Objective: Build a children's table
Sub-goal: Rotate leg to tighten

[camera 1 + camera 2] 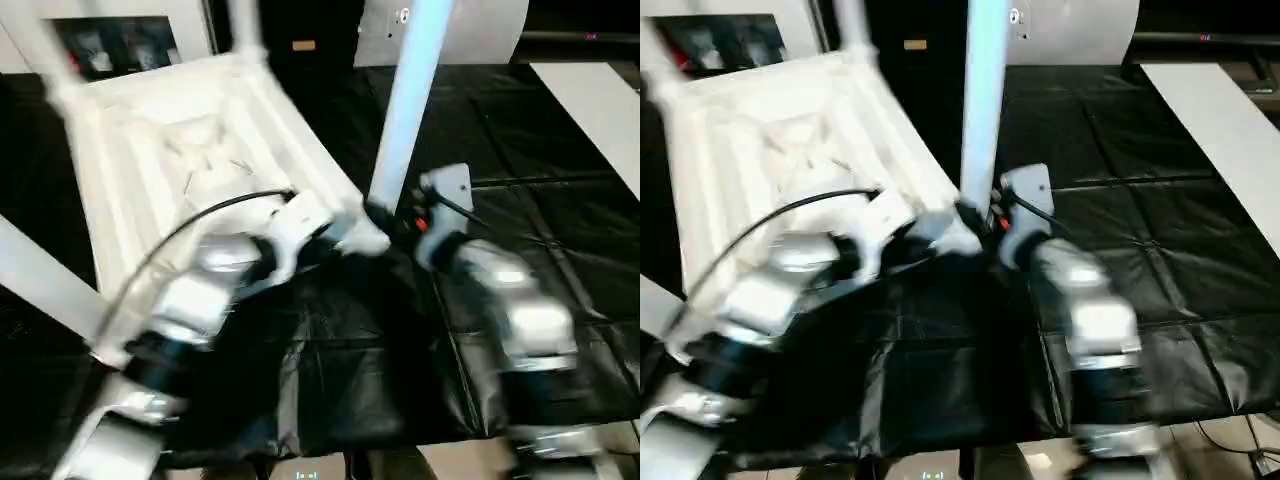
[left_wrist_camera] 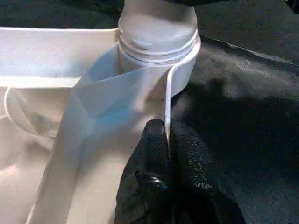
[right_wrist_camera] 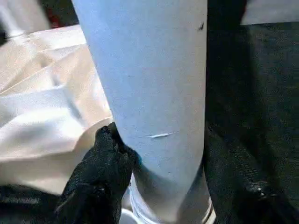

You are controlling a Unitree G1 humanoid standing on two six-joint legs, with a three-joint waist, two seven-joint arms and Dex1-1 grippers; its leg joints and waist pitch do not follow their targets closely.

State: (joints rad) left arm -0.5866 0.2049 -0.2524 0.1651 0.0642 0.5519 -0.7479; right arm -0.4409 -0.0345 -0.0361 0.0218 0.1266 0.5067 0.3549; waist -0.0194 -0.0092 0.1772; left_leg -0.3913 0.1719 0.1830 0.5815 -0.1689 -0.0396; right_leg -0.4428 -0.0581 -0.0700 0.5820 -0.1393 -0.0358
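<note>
Head views: the white table top point(image 1: 190, 150) lies ribbed side up on the black bench point(image 1: 540, 200), a leg point(image 1: 408, 100) standing in its near corner socket.

Left wrist: left gripper point(image 2: 168, 140), jaws pressed together, pinching the top's thin edge beside the socket point(image 2: 159, 42).

Right wrist: right gripper point(image 3: 161, 172), jaws spread around the leg's base
</note>
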